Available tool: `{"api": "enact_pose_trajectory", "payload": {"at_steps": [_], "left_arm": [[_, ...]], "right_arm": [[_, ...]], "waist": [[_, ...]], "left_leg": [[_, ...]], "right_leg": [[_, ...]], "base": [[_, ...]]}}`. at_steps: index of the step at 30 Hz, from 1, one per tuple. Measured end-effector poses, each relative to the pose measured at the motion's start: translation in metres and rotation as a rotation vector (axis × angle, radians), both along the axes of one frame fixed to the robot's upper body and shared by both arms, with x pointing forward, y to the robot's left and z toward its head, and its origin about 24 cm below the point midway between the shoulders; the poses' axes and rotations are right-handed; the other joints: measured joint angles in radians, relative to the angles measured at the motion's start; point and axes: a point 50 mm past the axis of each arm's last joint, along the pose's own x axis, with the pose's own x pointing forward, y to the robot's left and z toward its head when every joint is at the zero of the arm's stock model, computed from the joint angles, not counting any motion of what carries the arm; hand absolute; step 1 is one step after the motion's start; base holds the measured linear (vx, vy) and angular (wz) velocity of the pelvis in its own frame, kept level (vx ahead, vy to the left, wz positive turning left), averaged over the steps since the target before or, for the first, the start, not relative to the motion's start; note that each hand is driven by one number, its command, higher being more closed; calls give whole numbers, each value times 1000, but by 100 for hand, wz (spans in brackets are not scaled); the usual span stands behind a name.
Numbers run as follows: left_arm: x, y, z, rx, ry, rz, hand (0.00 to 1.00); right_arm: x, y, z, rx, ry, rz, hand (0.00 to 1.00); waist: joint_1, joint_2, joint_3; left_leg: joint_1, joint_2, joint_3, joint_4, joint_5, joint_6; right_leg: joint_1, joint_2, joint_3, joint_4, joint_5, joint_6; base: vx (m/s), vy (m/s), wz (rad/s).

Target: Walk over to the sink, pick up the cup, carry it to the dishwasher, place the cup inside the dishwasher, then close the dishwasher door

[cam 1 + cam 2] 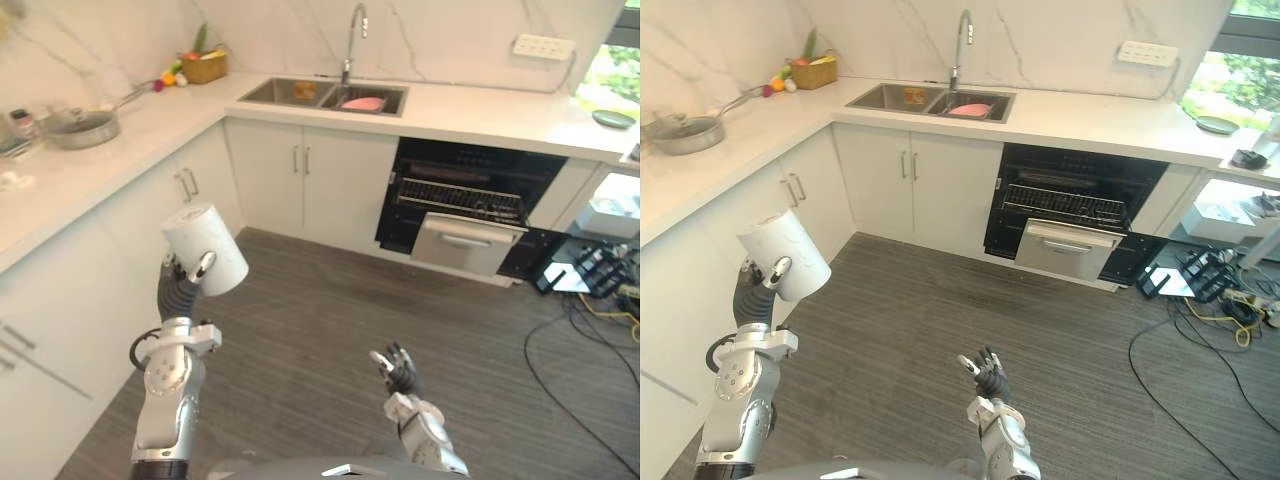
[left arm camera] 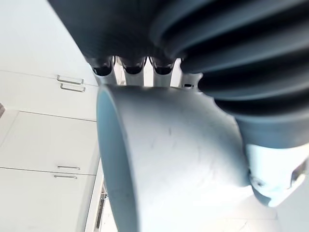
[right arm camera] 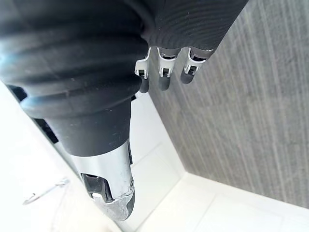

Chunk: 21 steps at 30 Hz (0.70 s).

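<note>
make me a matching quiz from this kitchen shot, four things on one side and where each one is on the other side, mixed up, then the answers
Things:
1. cup
2. pan
3. dishwasher
4. pink thing

Places:
a. in a basin of the sink
b. held in the left hand
c. under the counter, to the right of the sink, standing open
d. on top of the counter, along the robot's left

Pairs: 1-b, 2-d, 3-c, 4-a
</note>
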Motion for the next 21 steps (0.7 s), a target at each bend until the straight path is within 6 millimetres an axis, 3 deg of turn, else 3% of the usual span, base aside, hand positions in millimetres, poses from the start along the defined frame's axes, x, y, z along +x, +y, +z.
{"api": "enact_pose_trajectory", "payload": {"at_steps": [1, 2, 3, 4, 5, 6, 7, 8, 9, 10, 11, 12, 13, 14, 16, 18, 20, 21], "left_arm": [[2, 1, -1, 19, 7, 1, 100], [1, 2, -2, 33, 13, 0, 100], [0, 1, -5, 55, 28, -8, 100], [-4, 2, -10, 69, 55, -10, 100], [-6, 2, -13, 71, 71, -9, 100], [-9, -3, -22, 57, 109, -9, 100], [-14, -10, -34, 21, 156, 0, 100], [-14, -11, -36, 11, 165, 5, 100], [-13, -11, -37, 8, 171, 20, 100], [-11, -11, -36, 7, 166, 20, 100], [-6, -14, -32, 7, 149, 11, 100], [-6, -15, -32, 7, 147, 10, 100], [-4, -16, -31, 5, 143, 12, 100], [-3, -16, -30, 2, 140, 16, 100], [-1, -14, -29, -6, 136, 23, 100], [-1, -12, -30, -9, 140, 33, 100], [-5, -17, -32, -40, 150, 38, 100], [-8, -18, -31, -48, 147, 41, 100]], "right_arm": [[-2, 3, 3, -8, -14, 23, 0], [-4, 6, 3, -6, -13, 38, 0], [-10, 12, 2, -4, -4, 61, 0], [-19, 15, -2, -9, 22, 82, 0], [-23, 16, -4, -7, 38, 84, 0], [-28, 11, -7, -21, 63, 91, 0], [-26, -2, -6, -65, 64, 105, 0], [-22, -6, -4, -82, 57, 111, 0], [-8, -10, 3, -100, 24, 108, 0], [-4, -11, 5, -103, 11, 106, 0], [0, -18, 8, -115, -5, 99, 0], [0, -19, 8, -118, -6, 98, 0], [0, -27, 10, -131, -11, 89, 0], [1, -35, 12, -147, -22, 80, 0], [1, -47, 15, -172, -27, 60, 0], [4, -48, 17, -164, -38, 50, 0], [9, -41, 18, -152, -50, 68, 0], [11, -38, 19, -148, -56, 77, 0]], "waist": [[-4, 14, 4], [-8, 3, 3], [-10, -33, 4], [-10, -66, 2], [-11, -83, -7], [-13, -67, -14], [-5, 7, -44], [-1, 38, -45], [-5, 70, -43], [-7, 79, -35], [-6, 97, -12], [-6, 101, -11], [-2, 100, -10], [-4, 103, -12], [-6, 103, -12], [-5, 97, -9], [-6, 79, -13], [-6, 73, -12]], "left_leg": [[20, 16, 5, -20, -6, -16], [28, 22, 13, -29, -9, -28], [64, 13, 16, -36, -24, -56], [109, 2, 3, -31, -62, -78], [129, -7, -6, -26, -85, -89], [159, 2, -23, 1, -141, -108], [162, 64, -5, 24, -173, -124], [154, 86, 3, 56, -180, -129], [53, 145, 24, 276, -170, -107], [7, 179, 34, 399, -140, -104], [-89, 287, 57, 670, 32, -118], [-107, 310, 56, 722, 83, -121], [-180, 383, 59, 901, 123, -158], [-236, 422, 81, 995, 103, -139], [-283, 438, 140, 946, 38, -109], [-303, 398, 166, 717, -7, -120], [-309, 287, 124, 288, 27, -157], [-311, 264, 113, 192, 53, -171]], "right_leg": [[-15, 56, -70, -272, 46, 2], [-8, 85, -94, -415, 98, 20], [0, 119, -121, -612, 208, 29], [5, 132, -132, -636, 270, 3], [15, 133, -128, -632, 280, -12], [20, 161, -88, -589, 323, -147], [9, 217, -91, -553, 264, -140], [6, 236, -94, -544, 241, -140], [14, 258, -111, -555, 217, -149], [37, 265, -114, -575, 213, -151], [133, 300, -131, -633, 197, -152], [153, 307, -133, -647, 192, -151], [219, 325, -141, -687, 175, -148], [272, 326, -144, -715, 162, -145], [328, 318, -140, -749, 150, -143], [363, 301, -130, -762, 129, -125], [382, 254, -113, -756, 95, -86], [383, 239, -107, -751, 88, -76]], "base": [[325, -11, 4], [349, -30, 9], [542, -99, 14], [525, -113, 19], [676, -159, 26], [546, -108, 6], [540, -89, -7], [478, -91, -28], [431, -127, -14], [491, -149, -1], [413, -106, 10], [355, -56, 13], [434, -42, 8], [422, -27, 7], [436, 0, -3], [363, 57, -10], [329, 128, -8], [321, 181, -15]]}}
